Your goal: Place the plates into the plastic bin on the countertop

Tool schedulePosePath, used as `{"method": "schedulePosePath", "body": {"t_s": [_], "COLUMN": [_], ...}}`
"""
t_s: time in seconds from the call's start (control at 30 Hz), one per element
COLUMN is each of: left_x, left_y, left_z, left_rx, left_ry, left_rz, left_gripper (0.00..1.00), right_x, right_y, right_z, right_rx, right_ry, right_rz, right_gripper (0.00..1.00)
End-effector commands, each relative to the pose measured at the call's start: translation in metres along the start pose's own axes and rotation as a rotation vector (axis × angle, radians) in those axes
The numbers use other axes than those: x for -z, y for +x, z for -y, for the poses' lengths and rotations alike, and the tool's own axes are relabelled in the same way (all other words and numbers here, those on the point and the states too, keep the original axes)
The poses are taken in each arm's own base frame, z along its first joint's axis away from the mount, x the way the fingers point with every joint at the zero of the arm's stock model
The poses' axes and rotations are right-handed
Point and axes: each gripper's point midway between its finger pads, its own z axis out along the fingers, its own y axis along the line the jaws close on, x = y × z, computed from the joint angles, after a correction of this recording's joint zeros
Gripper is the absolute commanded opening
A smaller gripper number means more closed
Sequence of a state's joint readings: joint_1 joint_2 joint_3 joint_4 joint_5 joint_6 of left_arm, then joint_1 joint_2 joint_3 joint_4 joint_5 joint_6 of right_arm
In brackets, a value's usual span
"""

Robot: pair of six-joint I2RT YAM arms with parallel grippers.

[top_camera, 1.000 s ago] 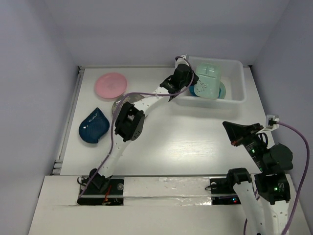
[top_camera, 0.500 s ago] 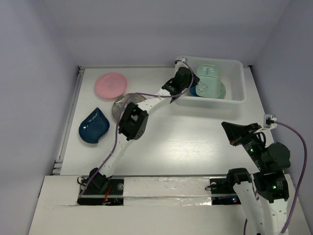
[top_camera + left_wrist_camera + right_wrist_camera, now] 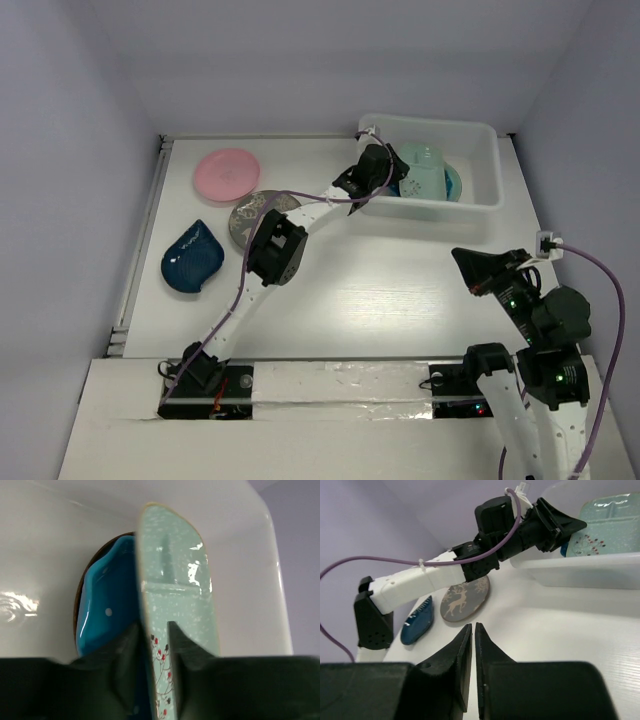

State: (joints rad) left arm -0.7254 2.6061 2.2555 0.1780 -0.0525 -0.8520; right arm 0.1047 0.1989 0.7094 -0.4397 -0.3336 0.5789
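My left gripper (image 3: 388, 172) reaches over the left wall of the plastic bin (image 3: 478, 135) and is opening around a pale green flowered plate (image 3: 425, 170). In the left wrist view the gripper (image 3: 152, 630) has that plate's rim between its parted fingers, edge-on inside the bin. A bright blue white-dotted plate (image 3: 100, 595) lies under it, and shows in the top view (image 3: 453, 185). On the countertop (image 3: 380, 280) lie a pink round plate (image 3: 227, 172), a dark grey deer plate (image 3: 248, 215) and a dark teal dish (image 3: 190, 258). My right gripper (image 3: 463, 258) is shut and empty, high over the countertop (image 3: 472, 627).
The left arm (image 3: 435, 577) spans from the near edge to the bin, passing over the deer plate (image 3: 465, 599). A metal strip (image 3: 140, 240) runs along the countertop's left edge. Walls close in the back and both sides.
The pale green plate has come down lower in the bin, still standing edge-on, and is between the fingers of my left gripper. The right arm has barely moved.
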Motion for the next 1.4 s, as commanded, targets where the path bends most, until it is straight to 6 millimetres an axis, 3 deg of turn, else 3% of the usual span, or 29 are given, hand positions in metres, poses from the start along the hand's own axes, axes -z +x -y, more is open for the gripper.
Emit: {"method": "schedulePosePath", "body": {"t_s": [0.0,0.07,0.2,0.3,0.4,0.5,0.6,0.67,0.7,0.73,0.77,0.8,0.83,0.87,0.9,0.93,0.97,1.0,1.03,1.07,1.1,1.17,1.2,1.27,1.3,1.33,1.37], "left_x": [0.020,0.018,0.020,0.029,0.045,0.066,0.109,0.129,0.133,0.159,0.168,0.170,0.196,0.206,0.208,0.236,0.245,0.251,0.274,0.283,0.294,0.325,0.337,0.365,0.376,0.390,0.402], "left_y": [-0.041,-0.038,-0.038,-0.047,-0.072,-0.103,-0.154,-0.169,-0.161,-0.181,-0.184,-0.167,-0.182,-0.180,-0.156,-0.167,-0.163,-0.133,-0.141,-0.135,-0.107,-0.104,-0.081,-0.080,-0.064,-0.066,-0.061], "left_z": [0.077,0.072,0.060,0.063,0.077,0.090,0.112,0.116,0.100,0.112,0.110,0.084,0.092,0.085,0.042,0.046,0.030,-0.016,-0.022,-0.038,-0.081,-0.104,-0.135,-0.160,-0.182,-0.186,-0.201], "left_rx": [0.044,0.028,0.007,-0.020,-0.088,-0.170,-0.232,-0.256,-0.276,-0.277,-0.278,-0.294,-0.274,-0.264,-0.275,-0.248,-0.201,-0.194,-0.152,-0.088,-0.075,-0.015,0.025,0.081,0.092,0.140,0.177], "left_ry": [0.213,0.193,0.160,0.151,0.143,0.110,0.071,0.058,0.020,0.032,0.023,-0.023,-0.014,-0.026,-0.101,-0.086,-0.102,-0.173,-0.160,-0.174,-0.248,-0.279,-0.334,-0.399,-0.446,-0.452,-0.480], "left_rz": [0.087,0.074,0.065,0.086,0.144,0.218,0.355,0.400,0.388,0.450,0.463,0.430,0.478,0.483,0.433,0.479,0.478,0.416,0.441,0.435,0.387,0.413,0.386,0.429,0.416,0.457,0.481], "left_gripper": [0.32,0.44,0.54,0.59,0.67,0.71,0.72,0.70,0.70,0.68,0.64,0.62,0.58,0.46,0.40,0.32,0.17,0.09,0.03,0.00,0.00,0.00,0.00,0.00,0.00,0.04,0.14], "right_x": [-0.004,-0.005,-0.006,-0.005,-0.006,-0.007,-0.008,-0.009,-0.009,-0.010,-0.010,-0.010,-0.011,-0.011,-0.011,-0.011,-0.012,-0.012,-0.013,-0.014,-0.015,-0.017,-0.018,-0.019,-0.019,-0.020,-0.021], "right_y": [-0.009,-0.010,-0.011,-0.013,-0.012,-0.011,-0.010,-0.009,-0.009,-0.008,-0.006,-0.006,-0.005,-0.004,-0.002,-0.001,0.001,0.003,0.006,0.008,0.014,0.019,0.023,0.025,0.026,0.027,0.029], "right_z": [-0.001,-0.001,0.001,0.001,0.002,0.003,0.004,0.005,0.005,0.006,0.006,0.006,0.006,0.006,0.006,0.006,0.007,0.007,0.007,0.007,0.010,0.010,0.013,0.013,0.013,0.013,0.014], "right_rx": [0.028,0.031,0.030,0.030,0.026,0.018,0.017,0.015,0.015,0.015,0.012,0.013,0.013,0.013,0.014,0.015,0.016,0.016,0.016,0.018,0.013,0.010,0.006,0.004,0.006,0.005,0.000], "right_ry": [-0.004,-0.003,0.009,0.013,0.018,0.017,0.018,0.019,0.017,0.018,0.018,0.014,0.011,0.010,0.005,0.003,0.003,-0.006,-0.011,-0.021,-0.020,-0.032,-0.030,-0.035,-0.039,-0.039,-0.040], "right_rz": [0.029,0.031,0.030,0.037,0.033,0.034,0.033,0.031,0.031,0.030,0.027,0.027,0.023,0.019,0.012,0.009,0.003,-0.003,-0.011,-0.016,-0.033,-0.052,-0.060,-0.067,-0.068,-0.072,-0.076], "right_gripper": [0.14,0.23,0.29,0.31,0.32,0.33,0.33,0.33,0.33,0.33,0.33,0.32,0.31,0.27,0.24,0.22,0.16,0.14,0.14,0.14,0.14,0.14,0.16,0.19,0.21,0.21,0.23]}}
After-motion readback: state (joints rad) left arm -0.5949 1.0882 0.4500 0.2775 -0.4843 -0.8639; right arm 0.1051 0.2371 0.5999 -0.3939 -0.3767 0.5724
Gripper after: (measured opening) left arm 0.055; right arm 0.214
